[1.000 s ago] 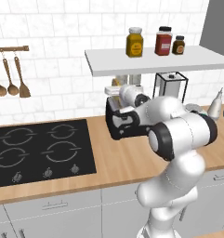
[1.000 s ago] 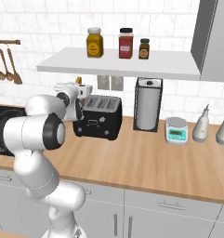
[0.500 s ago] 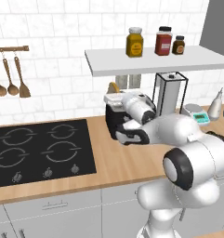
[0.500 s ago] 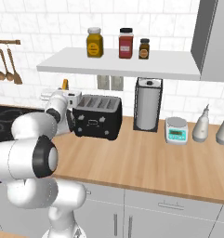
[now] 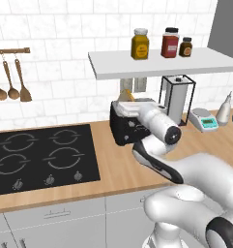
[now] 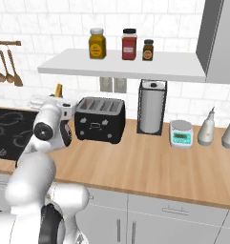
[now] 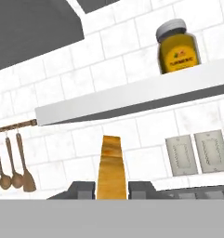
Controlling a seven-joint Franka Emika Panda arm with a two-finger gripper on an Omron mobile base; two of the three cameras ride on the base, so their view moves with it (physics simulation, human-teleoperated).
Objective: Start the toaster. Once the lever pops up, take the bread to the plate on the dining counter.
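A: The toaster (image 6: 99, 120) has a black, slightly glossy body like plastic, with a silvery metallic top. The worktop (image 6: 150, 162) under it is warm wood with a smooth matt finish.

B: And the bread (image 7: 111, 168)?

A: Tan and matt, with a golden-brown crust edge. The wall (image 5: 65, 58) is glossy white tile, and the shelf (image 6: 123, 65) is smooth matt white.

B: The hob (image 5: 40, 156)?

A: Black and sheeny, like glass. The hanging spoons (image 5: 11, 87) look wooden; the jars (image 6: 97, 44) look like glass.
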